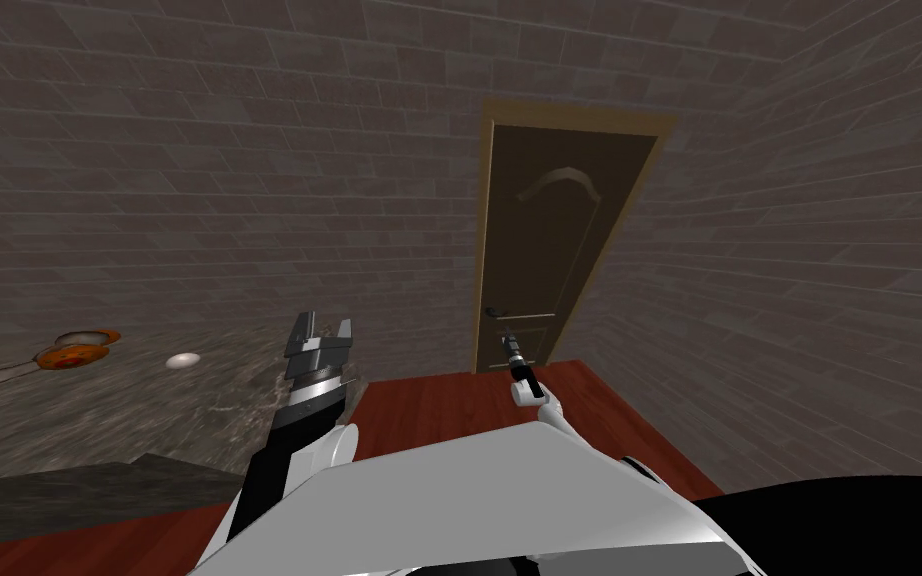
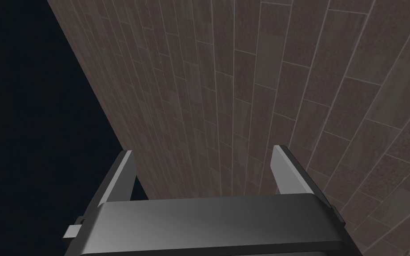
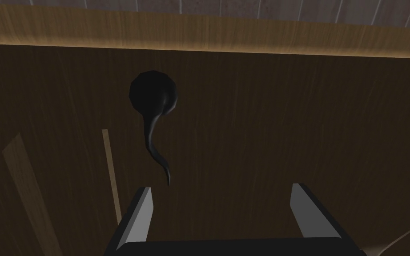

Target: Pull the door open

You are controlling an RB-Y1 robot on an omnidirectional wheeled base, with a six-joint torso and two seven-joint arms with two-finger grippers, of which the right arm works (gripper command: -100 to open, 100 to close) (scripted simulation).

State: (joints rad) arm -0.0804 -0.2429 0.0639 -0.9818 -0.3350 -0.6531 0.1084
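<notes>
A dark brown door (image 1: 559,250) in a lighter wooden frame (image 1: 482,250) stands shut in the far brick wall. Its black lever handle (image 1: 497,312) sits near the door's left edge. In the right wrist view the handle (image 3: 155,129) curves from a round rose toward my right gripper (image 3: 219,200), ending just beyond one fingertip (image 3: 144,200). That gripper (image 1: 509,343) is open, short of the door and holding nothing. My left gripper (image 1: 321,328) is raised at my left, open and empty, its fingers (image 2: 284,164) set against a brick wall.
A red-brown floor (image 1: 469,400) runs to the door. A brick wall closes in on the right (image 1: 829,280). A grey stone counter (image 1: 149,390) on my left carries a white bowl (image 1: 184,360) and an orange pan-like object (image 1: 74,352).
</notes>
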